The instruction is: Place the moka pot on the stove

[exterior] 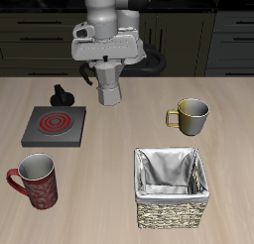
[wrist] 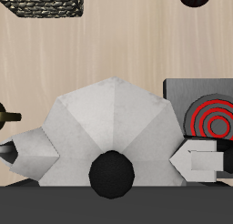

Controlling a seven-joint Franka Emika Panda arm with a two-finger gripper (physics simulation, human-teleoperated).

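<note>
The silver-grey faceted moka pot [exterior: 107, 89] stands upright near the table's back, under the arm. My gripper [exterior: 106, 71] comes down over its top. In the wrist view the pot [wrist: 109, 114] fills the space between the fingers, its black lid knob [wrist: 114, 173] showing, and both fingertips [wrist: 193, 162] press against its sides. I cannot tell whether the pot rests on the table or hangs just above it. The stove [exterior: 55, 125], a dark-grey plate with a glowing red spiral, lies nearer the table's front edge, apart from the pot. It also shows in the wrist view [wrist: 207, 114].
A small black object [exterior: 63, 92] stands at the stove's back edge. An olive-metal mug [exterior: 190, 114] stands at mid-table. A red patterned mug [exterior: 36, 181] and a woven basket [exterior: 171, 188] with grey lining stand near the front edge.
</note>
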